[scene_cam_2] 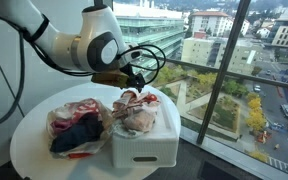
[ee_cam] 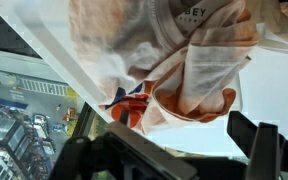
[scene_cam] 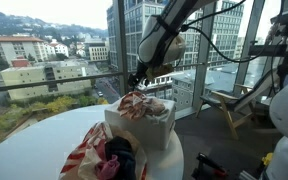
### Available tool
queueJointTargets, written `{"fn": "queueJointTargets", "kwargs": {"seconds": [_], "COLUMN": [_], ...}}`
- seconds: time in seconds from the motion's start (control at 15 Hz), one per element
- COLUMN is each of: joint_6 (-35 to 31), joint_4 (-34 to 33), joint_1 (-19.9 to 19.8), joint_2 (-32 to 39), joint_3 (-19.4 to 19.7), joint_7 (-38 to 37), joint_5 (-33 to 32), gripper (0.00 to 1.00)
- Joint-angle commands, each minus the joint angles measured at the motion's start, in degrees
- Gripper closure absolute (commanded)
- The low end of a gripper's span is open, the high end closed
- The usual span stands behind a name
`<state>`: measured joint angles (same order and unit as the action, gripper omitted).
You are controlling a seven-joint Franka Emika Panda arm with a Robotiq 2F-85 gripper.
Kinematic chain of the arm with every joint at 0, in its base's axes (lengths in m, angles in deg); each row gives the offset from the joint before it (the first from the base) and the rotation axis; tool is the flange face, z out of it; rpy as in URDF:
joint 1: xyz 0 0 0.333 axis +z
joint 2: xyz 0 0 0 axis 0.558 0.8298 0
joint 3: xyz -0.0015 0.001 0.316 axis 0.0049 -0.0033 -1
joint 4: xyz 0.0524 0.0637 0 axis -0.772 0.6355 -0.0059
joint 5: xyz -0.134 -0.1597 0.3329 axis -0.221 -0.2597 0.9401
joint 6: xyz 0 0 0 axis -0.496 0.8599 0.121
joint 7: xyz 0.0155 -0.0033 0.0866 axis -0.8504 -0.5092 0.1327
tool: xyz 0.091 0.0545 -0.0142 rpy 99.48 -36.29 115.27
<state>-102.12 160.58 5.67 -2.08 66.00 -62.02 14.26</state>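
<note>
At frame centre the gripper (scene_cam_2: pixel 134 84) hangs wide open and empty, just above crumpled garments (scene_cam_2: pixel 134 112) that are heaped on top of the upturned white bin (scene_cam_2: pixel 144 148), so they lie within easy reach.

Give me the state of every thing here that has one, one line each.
Bin: upside down on the table, clothes on top.
Clothes on the bin: crumpled, in a heap.
Pincer: open, close above those clothes.
Clothes beside the bin: bundled in a bag on the table.
</note>
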Motion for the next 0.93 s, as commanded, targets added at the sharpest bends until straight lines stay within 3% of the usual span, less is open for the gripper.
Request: {"fn": "queueJointTargets", "kwargs": {"seconds": [0.0,0.27,0.53,0.6,0.67,0.8,0.87], "joint_6": [1.92,2.16,2.76,2.61,2.6,2.0,1.39], "joint_4": [-5.81,-9.17,-11.07,-10.99,-10.94,-10.12,-9.49], "joint_1": [11.33,17.63,21.16,21.87,22.43,22.99,23.19], "joint_2": [6.72,14.03,17.98,18.2,18.31,17.83,17.52], "joint_3": [8.36,13.2,17.04,17.77,18.18,18.14,18.07], "joint_7": [0.95,3.47,2.32,2.38,2.35,2.78,2.68], "joint_5": [4.03,9.41,6.72,6.0,5.76,6.29,6.72], "gripper": [0.0,0.0,0.0,0.04,0.26,0.3,0.39]}}
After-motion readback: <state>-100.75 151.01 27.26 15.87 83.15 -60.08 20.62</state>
